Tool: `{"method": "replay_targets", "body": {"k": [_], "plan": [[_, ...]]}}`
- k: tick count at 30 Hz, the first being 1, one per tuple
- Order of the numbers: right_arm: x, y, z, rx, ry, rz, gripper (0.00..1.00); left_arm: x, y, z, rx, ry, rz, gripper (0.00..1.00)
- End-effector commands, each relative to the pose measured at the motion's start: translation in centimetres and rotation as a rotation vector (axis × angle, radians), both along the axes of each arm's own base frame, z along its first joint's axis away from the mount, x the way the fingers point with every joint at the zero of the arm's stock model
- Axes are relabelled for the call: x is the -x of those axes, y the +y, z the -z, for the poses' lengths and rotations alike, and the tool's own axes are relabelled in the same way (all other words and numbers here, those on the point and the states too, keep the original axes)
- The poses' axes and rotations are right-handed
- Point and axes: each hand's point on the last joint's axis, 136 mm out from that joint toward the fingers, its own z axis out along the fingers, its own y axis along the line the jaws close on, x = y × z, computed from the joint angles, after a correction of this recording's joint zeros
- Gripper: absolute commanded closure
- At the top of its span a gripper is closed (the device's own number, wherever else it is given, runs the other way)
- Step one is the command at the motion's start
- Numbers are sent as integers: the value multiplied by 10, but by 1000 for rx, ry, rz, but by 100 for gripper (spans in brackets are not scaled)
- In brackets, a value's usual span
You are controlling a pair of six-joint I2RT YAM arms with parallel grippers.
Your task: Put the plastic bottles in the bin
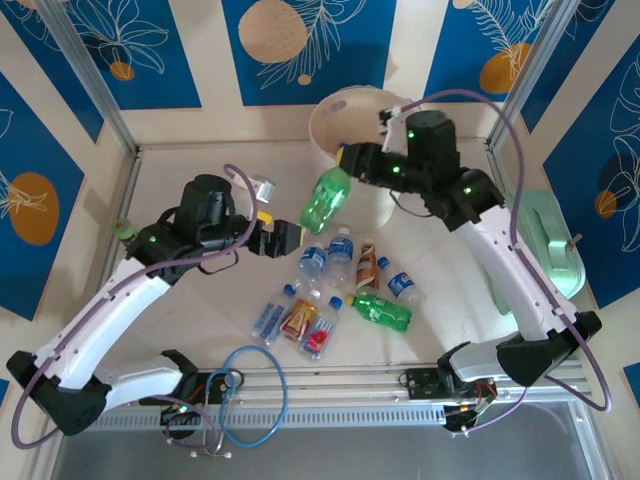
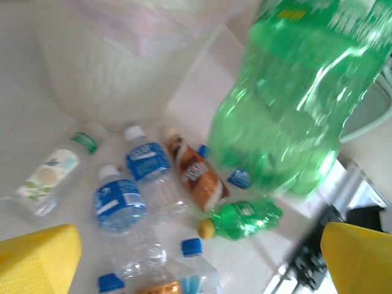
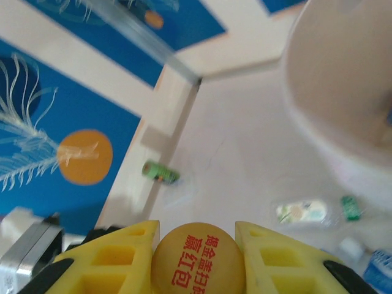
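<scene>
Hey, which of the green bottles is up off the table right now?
The big green bottle, held by its cap in the right gripper near the bin. The small green bottle lies flat on the table.

Ten plastic bottles (image 1: 312, 260) could be counted. Four were blue-labelled bottles (image 1: 340, 255), two were brown-labelled bottles (image 1: 366, 265), one was a red-labelled bottle (image 1: 320, 337), and one was a white-labelled bottle (image 2: 48, 176) with a green cap. The other two were green: one large green bottle (image 1: 326, 200) and one small green bottle (image 1: 382, 311). One more small green item (image 1: 122, 230) sat by the left wall, too small for its kind to be told. There was one bin (image 1: 322, 108) and one mint-green box (image 1: 550, 240). Two arms (image 1: 120, 300) stood at the near edge, each with one gripper, so two in all: the left gripper (image 1: 280, 232) and the right gripper (image 1: 347, 160)
</scene>
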Motion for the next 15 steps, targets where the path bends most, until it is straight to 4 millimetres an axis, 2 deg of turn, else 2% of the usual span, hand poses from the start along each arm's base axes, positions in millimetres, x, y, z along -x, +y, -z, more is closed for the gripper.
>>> {"method": "replay_targets", "body": {"k": [1,4,7,11,15], "plan": [[-23,-24,-23,22,-97,92,76,-17,38,19,-89,18,-225,0],[-45,-50,-35,16,-143,178,77,-23,59,31,-116,49,-339,0],[-65,-74,-41,-2,-171,255,77,-24,69,43,-112,98,-401,0],[-94,-104,-39,-27,-183,341,77,-20,72,60,-105,160,-429,0],[-121,-119,-37,-32,-179,374,77,-15,73,73,-113,215,-429,0]]}}
